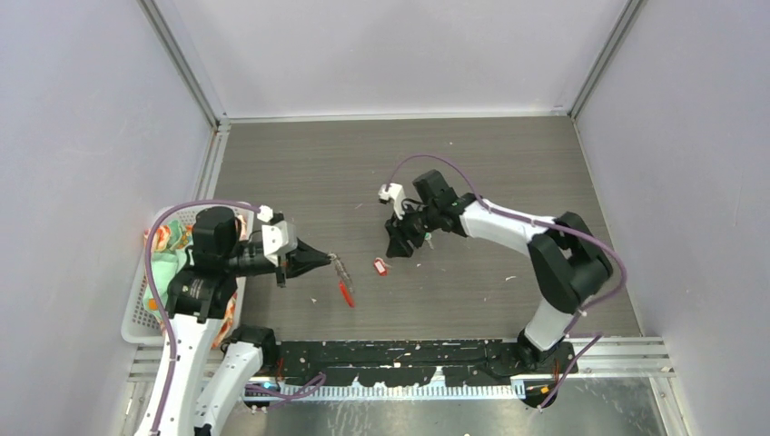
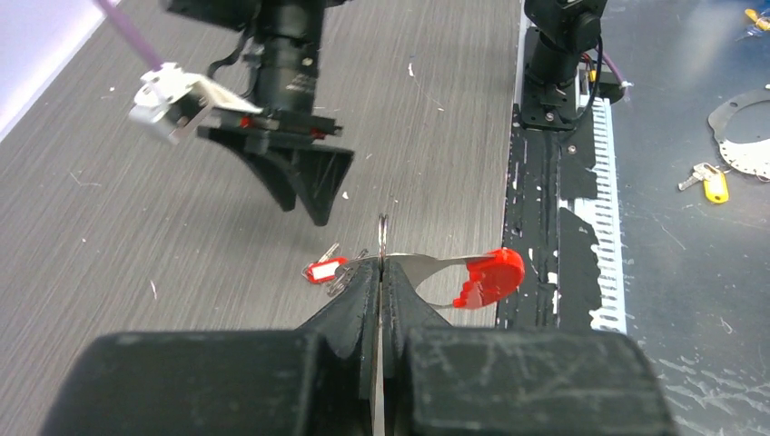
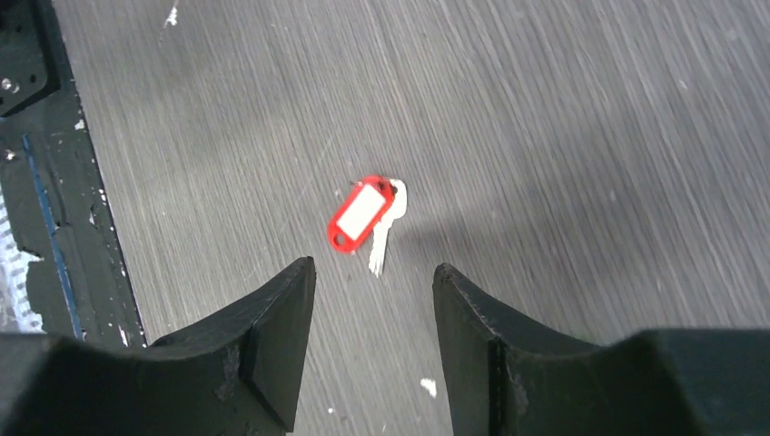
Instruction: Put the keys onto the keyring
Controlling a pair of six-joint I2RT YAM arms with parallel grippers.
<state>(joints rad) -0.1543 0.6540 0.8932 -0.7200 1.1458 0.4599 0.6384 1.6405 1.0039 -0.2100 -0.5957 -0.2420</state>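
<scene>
Right gripper (image 1: 398, 251), jaws partly apart and empty, hovers over the key (image 3: 363, 211), which lies just left and near of its tips. Left gripper (image 2: 381, 268) pinches the keyring (image 2: 495, 275).

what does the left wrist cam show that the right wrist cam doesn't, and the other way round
Only the left wrist view: the left gripper shut on the keyring, its red strip sticking out sideways, the right gripper seen from outside, and a yellow-tagged key lying off the table. Only the right wrist view: the open gap between the right gripper's own fingers, with the red-tagged key just ahead of it. Both: that key lying flat on the grey table.
</scene>
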